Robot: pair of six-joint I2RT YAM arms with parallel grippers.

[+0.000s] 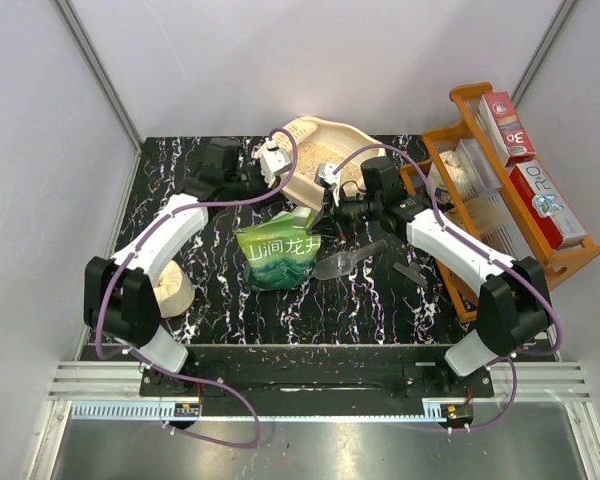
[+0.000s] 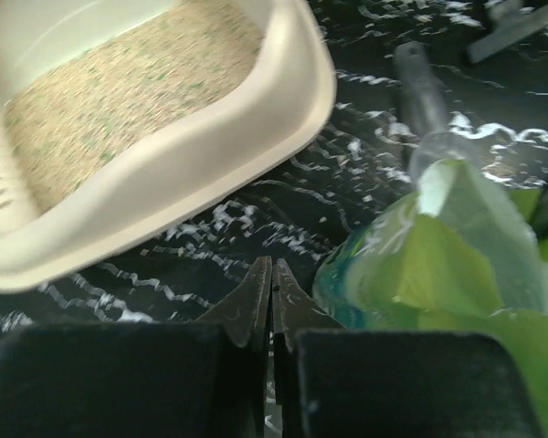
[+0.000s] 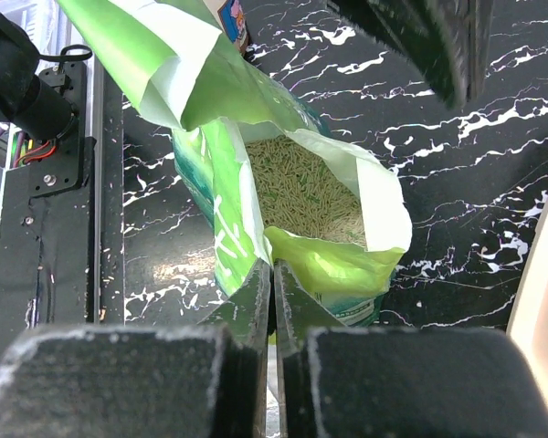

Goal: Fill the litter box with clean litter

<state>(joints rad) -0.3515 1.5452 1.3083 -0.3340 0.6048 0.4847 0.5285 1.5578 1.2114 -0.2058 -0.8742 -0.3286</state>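
The litter box [image 1: 330, 124] sits on the black marble table [image 1: 380, 310], with a layer of pale litter [image 2: 119, 100] spread over its floor. Just in front of the box's near rim stands the green bag [image 1: 278, 255], its mouth open and more granules showing inside. The right gripper [image 3: 272, 269] is off the box's near right corner, its fingers pressed together on the bag's rim. The left gripper [image 2: 272, 269] hovers off the box's near left rim, fingers together with nothing between them. A clear scoop [image 1: 342, 263] lies in front of the box too, a little farther out.
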